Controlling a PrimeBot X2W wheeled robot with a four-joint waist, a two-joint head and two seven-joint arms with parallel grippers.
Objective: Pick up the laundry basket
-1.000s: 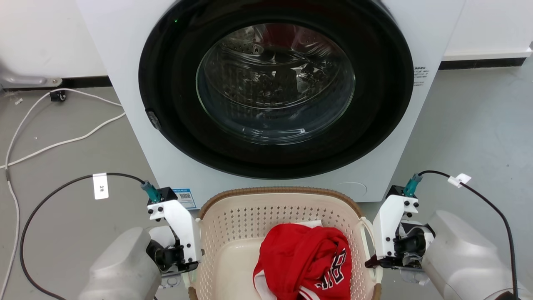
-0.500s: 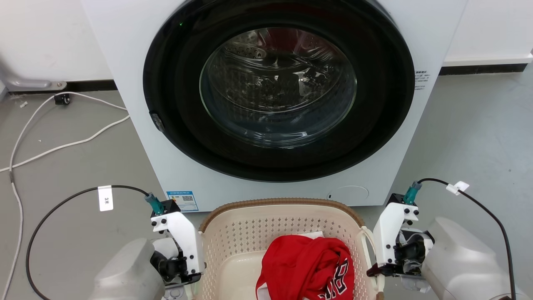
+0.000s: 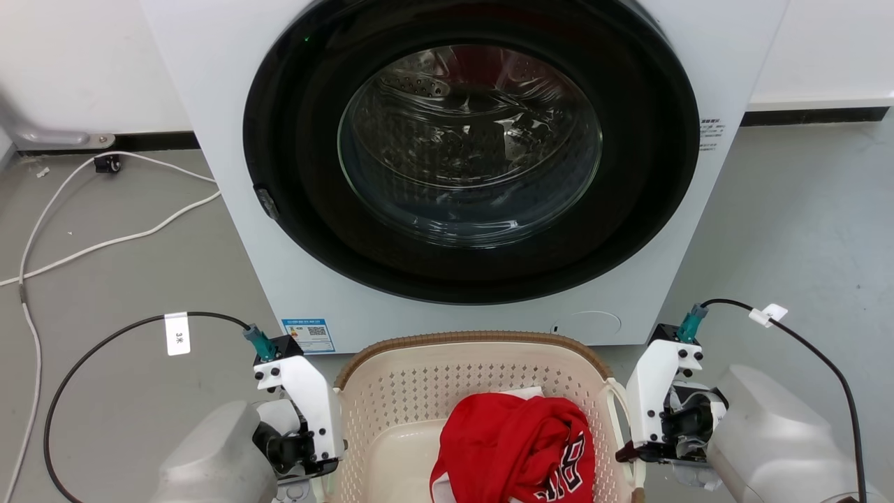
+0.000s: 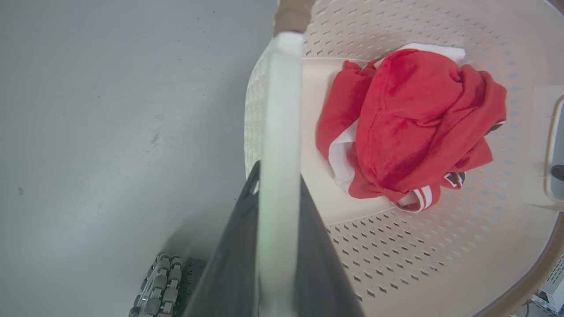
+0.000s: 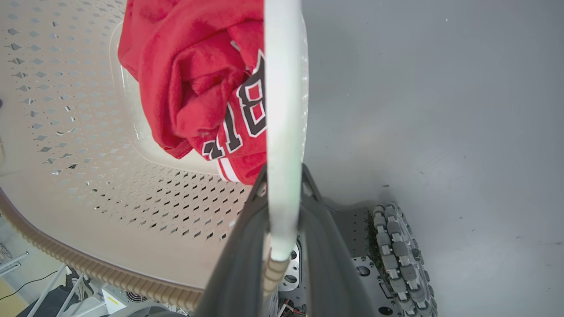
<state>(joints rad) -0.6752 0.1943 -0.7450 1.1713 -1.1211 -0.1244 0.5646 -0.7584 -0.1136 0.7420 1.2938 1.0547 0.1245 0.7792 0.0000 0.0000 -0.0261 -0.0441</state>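
Two grips are on, one at each side. At the left, my left gripper [image 4: 278, 171] has its jaws pinching the white left handle [image 4: 282, 110], which runs straight up between the dark fingers. In the middle, the laundry basket [image 3: 468, 340] sits near me, just in front of the washing machine [image 3: 209, 105], with a red shirt [image 3: 517, 447] heaped toward its right half. At the right, my right gripper [image 5: 284, 169] is clamped the same way on the right handle [image 5: 284, 88]. I cannot tell whether the basket's bottom is off the floor [image 3: 126, 265]. I judge this to be the lift itself, so I would raise both arms together at one pace and keep the rim level. The handles look thin and smooth and could slide through the fingers if one side leads. I'd watch the shirt's side for sag and keep the far rim off the machine's front.
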